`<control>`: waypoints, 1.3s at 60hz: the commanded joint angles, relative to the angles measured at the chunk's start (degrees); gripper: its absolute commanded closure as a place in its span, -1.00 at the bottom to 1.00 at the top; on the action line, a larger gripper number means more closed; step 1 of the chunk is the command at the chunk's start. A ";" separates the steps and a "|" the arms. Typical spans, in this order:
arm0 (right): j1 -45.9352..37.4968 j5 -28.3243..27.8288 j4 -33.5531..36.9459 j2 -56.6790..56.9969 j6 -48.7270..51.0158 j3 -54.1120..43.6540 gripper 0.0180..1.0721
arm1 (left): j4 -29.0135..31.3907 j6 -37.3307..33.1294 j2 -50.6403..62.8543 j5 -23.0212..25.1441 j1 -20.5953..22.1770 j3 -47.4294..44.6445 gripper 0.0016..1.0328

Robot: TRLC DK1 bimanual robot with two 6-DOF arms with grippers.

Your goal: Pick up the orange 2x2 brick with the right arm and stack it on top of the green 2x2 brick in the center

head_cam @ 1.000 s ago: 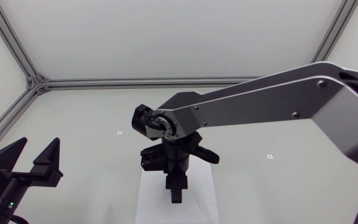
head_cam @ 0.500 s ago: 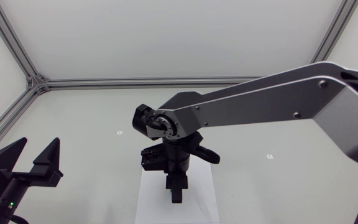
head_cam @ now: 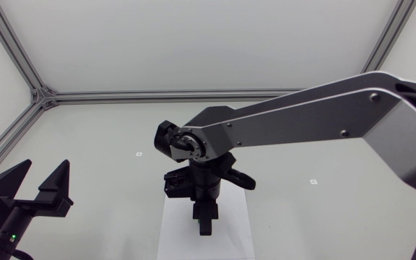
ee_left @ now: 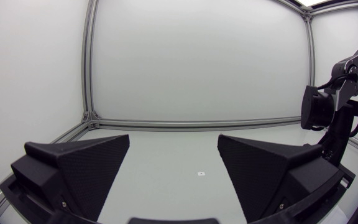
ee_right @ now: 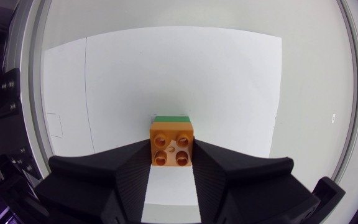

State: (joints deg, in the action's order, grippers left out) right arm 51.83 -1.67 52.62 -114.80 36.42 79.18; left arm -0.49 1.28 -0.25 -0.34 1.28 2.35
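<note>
In the right wrist view my right gripper (ee_right: 172,150) is shut on the orange 2x2 brick (ee_right: 172,143), studs facing the camera, with a black finger (ee_right: 135,169) on each side. A strip of the green brick (ee_right: 171,117) shows just beyond and below the orange one; I cannot tell if they touch. From the head view my right gripper (head_cam: 205,221) points straight down over the white sheet (head_cam: 173,235) and hides both bricks. My left gripper (head_cam: 40,189) stands open and empty at the near left, far from the bricks.
The white sheet (ee_right: 166,74) lies on the grey table under the bricks. My right arm (ee_left: 333,118) shows beside the left gripper (ee_left: 174,158) in the left wrist view. Aluminium frame rails (head_cam: 172,94) run along the table's far and left edges.
</note>
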 commanded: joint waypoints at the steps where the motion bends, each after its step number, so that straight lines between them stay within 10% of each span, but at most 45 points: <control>1: 1.25 -1.84 0.64 -4.99 0.31 -3.06 0.89 | 0.84 -0.75 -0.45 0.25 -0.14 -2.35 -0.92; 78: 1.25 -1.49 1.43 -5.25 1.37 -4.65 0.89 | 0.84 -0.75 -0.45 0.25 -0.14 -2.35 -0.92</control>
State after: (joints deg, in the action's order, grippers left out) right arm 52.55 -1.65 52.69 -114.80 36.49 79.11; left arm -0.49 1.26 -0.25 -0.34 1.30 2.35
